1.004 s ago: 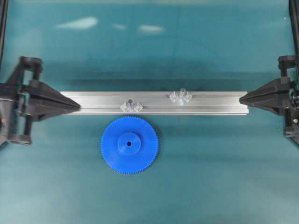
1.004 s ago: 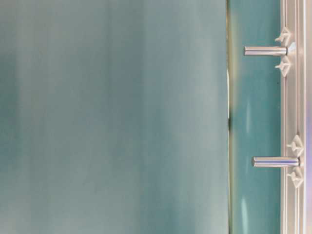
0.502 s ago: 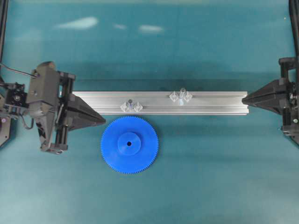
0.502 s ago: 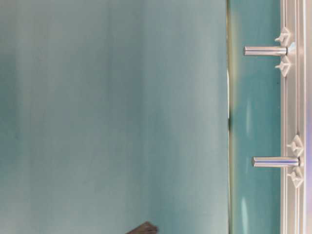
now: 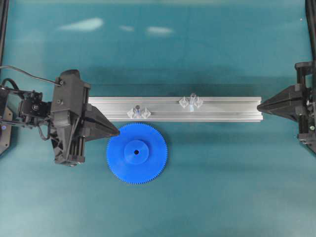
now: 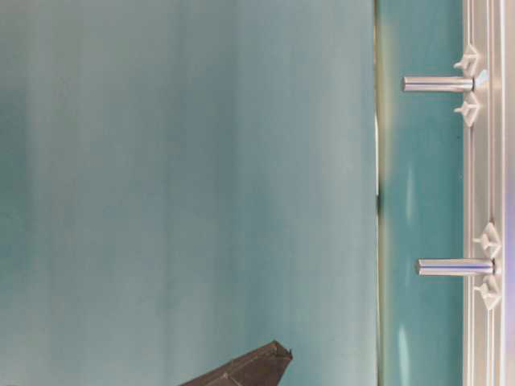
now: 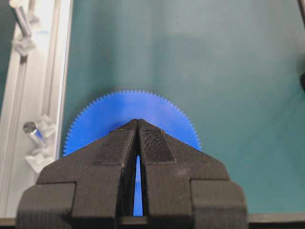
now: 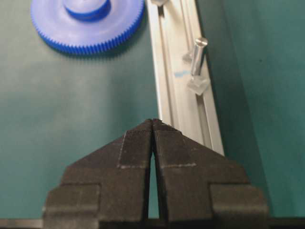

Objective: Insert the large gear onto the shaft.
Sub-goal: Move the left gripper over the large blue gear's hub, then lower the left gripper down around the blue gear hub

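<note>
Teal table [image 5: 222, 187]: large gear [image 5: 137, 153] beside rail [image 5: 222, 108].

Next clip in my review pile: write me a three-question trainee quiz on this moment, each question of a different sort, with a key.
1. True or false: the large gear is already seated on a shaft.
2. Multiple choice: the left gripper has its fingers A) wide open, B) shut with nothing between them, C) shut on the gear.
3. Fill in: two shafts stand on the aluminium rail; the one nearer the gear in the overhead view is the ____ one.

Key: 1 false, the gear lies flat on the table beside the rail. 2 B. 3 left.
</note>
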Robot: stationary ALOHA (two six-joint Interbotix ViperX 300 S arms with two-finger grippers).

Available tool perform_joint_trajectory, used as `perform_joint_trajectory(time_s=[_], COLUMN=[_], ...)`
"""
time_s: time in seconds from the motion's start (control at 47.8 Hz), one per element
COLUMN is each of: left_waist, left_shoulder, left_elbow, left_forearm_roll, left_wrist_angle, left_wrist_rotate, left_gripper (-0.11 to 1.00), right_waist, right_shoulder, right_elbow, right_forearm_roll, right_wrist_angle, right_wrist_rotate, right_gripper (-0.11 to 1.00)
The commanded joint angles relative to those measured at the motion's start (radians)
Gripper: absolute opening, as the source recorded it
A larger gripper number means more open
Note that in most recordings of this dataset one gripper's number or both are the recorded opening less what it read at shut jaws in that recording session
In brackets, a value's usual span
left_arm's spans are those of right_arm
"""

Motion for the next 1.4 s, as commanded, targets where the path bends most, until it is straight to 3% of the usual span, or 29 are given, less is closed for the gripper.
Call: perform_joint_trajectory(time_s=[0.0,0.355,0.732,1.254,1.38], left_waist=[-0.005,-0.006,-0.014,-0.038,-0.038], left_shoulder=[-0.002,0.06,0.212,0.359,0.39], left_elbow=[-0.034,-0.08,-0.202,-0.314,-0.334], left_forearm_roll=[0.002,0.002,0.003,0.003,0.003], left_wrist_angle=[0.0,0.095,0.29,0.345,0.391], left_wrist_rotate=[-0.003,-0.071,-0.069,-0.063,-0.034], left_gripper=[0.02,0.02,0.02,0.02,0.02], right_waist=[-0.003,-0.003,-0.003,-0.003,-0.002], right_shoulder=[0.008,0.006,0.005,-0.026,-0.026], right_elbow=[-0.009,-0.009,0.0,0.02,0.02], right_forearm_roll=[0.002,0.002,0.003,0.003,0.003], right_wrist_angle=[-0.003,-0.003,-0.005,-0.003,-0.003], right_wrist_rotate=[0.009,0.009,0.009,0.011,0.011], right_gripper=[0.06,0.06,0.06,0.06,0.06])
